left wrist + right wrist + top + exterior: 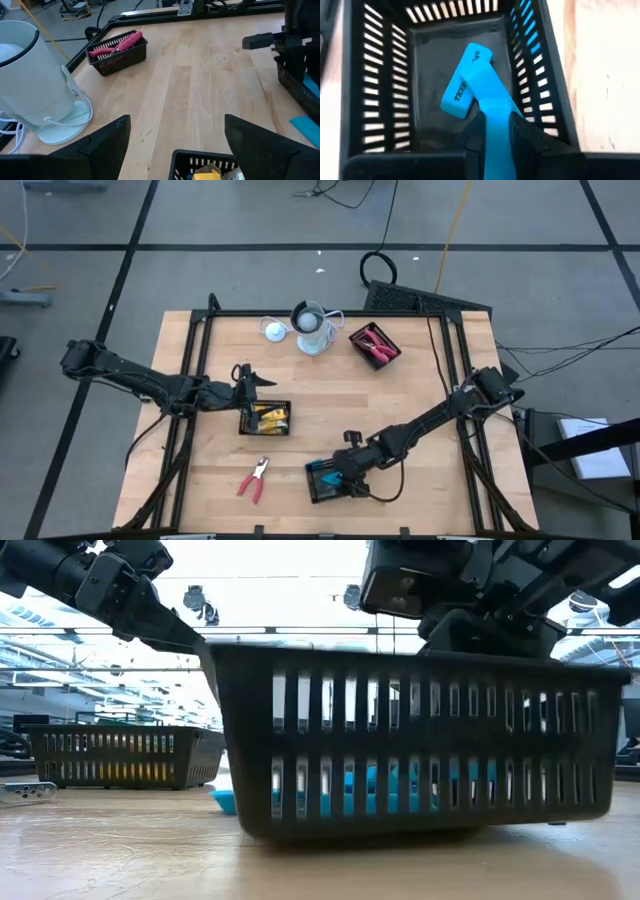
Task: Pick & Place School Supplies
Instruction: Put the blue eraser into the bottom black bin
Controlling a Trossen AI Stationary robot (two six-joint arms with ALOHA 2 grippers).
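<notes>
Inside tray (380,75) walls, right tool (495,131) clamped on blue eraser (492,100), left tool (175,137) spread near tray of yellow items.

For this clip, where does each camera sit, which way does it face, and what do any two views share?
High: overhead, straight down; both arms, table.
Low: table-top height, level; near basket, arms above it.
Left wrist: past the open left end effector toward the plier basket.
Right wrist: down into the near basket; right end effector shut on a blue piece.
Shared: left wrist and high views both show the pale cup.
</notes>
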